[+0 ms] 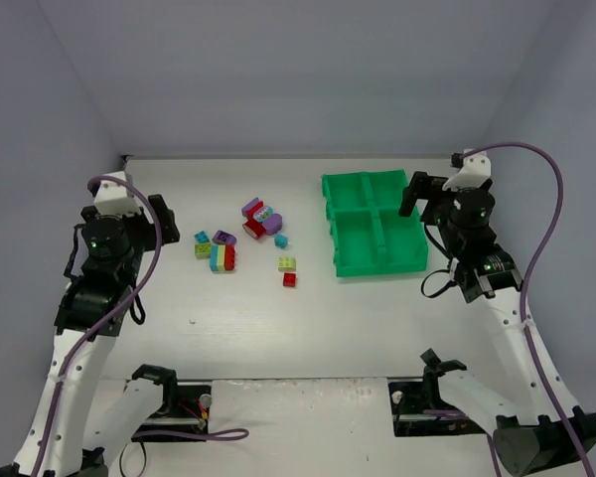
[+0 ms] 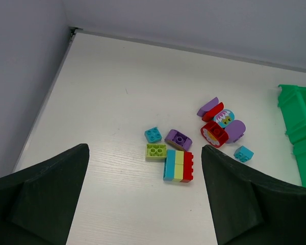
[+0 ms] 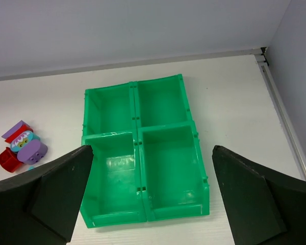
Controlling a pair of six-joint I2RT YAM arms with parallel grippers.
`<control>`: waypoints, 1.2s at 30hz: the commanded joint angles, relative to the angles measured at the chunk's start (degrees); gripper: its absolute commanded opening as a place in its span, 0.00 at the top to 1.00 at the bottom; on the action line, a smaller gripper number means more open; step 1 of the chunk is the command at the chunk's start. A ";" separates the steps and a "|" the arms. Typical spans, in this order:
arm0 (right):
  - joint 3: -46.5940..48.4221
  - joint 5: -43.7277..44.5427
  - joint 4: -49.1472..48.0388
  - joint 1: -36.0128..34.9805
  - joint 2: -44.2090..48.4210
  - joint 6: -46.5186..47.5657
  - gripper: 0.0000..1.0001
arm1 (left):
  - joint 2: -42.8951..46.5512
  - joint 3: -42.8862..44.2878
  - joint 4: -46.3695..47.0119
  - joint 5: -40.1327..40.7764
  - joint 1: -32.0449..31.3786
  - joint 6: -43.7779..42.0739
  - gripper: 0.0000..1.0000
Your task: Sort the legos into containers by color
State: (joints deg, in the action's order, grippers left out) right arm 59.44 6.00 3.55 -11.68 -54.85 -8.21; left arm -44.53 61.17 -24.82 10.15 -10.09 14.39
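Note:
The legos lie loose on the white table left of centre: a teal, yellow-green and red stack (image 1: 223, 258), a purple and red cluster (image 1: 261, 218), a yellow-green brick (image 1: 287, 263), a red brick (image 1: 290, 279) and small teal ones (image 1: 280, 239). The green tray (image 1: 382, 266) stands to their right; its four compartments show empty in the right wrist view (image 3: 136, 133). My left gripper (image 1: 165, 221) is open and empty, above the table beside the stack (image 2: 178, 165). My right gripper (image 1: 415, 195) is open and empty, at the tray's right side.
Grey walls close the table at the back and both sides. In the left wrist view a teal brick (image 2: 153, 135), a purple brick (image 2: 178, 139) and a yellow-green brick (image 2: 156, 151) lie close together. The tray's edge (image 2: 301, 132) shows at the right.

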 commanded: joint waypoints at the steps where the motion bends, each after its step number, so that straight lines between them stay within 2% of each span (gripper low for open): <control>1: -0.02 3.57 -5.31 -0.97 -0.17 1.27 0.00 | -1.26 1.32 1.79 -1.27 0.33 1.25 0.16; 7: 1.72 0.60 -1.73 -1.94 -4.64 -0.49 0.00 | -0.73 0.36 1.01 -1.54 0.33 2.48 0.16; 12: 5.94 -0.02 1.63 -7.55 -12.45 -4.86 0.00 | -0.82 -0.34 -0.40 -2.15 0.33 5.11 0.16; 15: 7.00 0.41 1.81 -12.65 -17.28 -8.83 0.00 | -1.26 -0.52 -1.72 -2.33 0.33 6.61 0.16; 16: 7.27 1.37 1.81 -16.40 -18.61 -11.11 0.00 | -1.52 -0.44 -2.86 -2.33 0.33 6.79 0.16; 20: 8.94 8.05 1.81 -25.74 -25.38 -16.48 0.00 | -1.08 -0.96 -4.97 -0.84 0.33 7.66 0.16; 22: 9.99 9.38 1.72 -28.21 -29.34 -18.94 0.07 | -0.38 -1.66 -5.77 -0.57 0.33 7.93 0.16; 23: 10.17 9.82 1.72 -30.31 -31.70 -22.08 0.18 | -0.29 -1.75 -6.55 -0.40 0.33 7.93 0.16; 26: 10.52 11.83 1.63 -34.00 -35.14 -27.01 0.24 | 0.23 -2.19 -7.43 -0.75 0.33 8.11 0.16; 32: 13.67 11.75 4.35 -36.48 -45.59 -34.32 0.18 | 0.41 -2.90 -9.46 -0.22 0.33 8.37 0.16; 36: 15.79 12.11 6.11 -37.45 -50.08 -36.43 0.18 | 0.24 -3.07 -9.81 0.22 0.24 8.20 0.16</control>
State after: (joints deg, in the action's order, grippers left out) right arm 71.61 14.96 8.56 -48.49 -104.05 -39.68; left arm -44.21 57.41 -35.59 9.28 -10.09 21.82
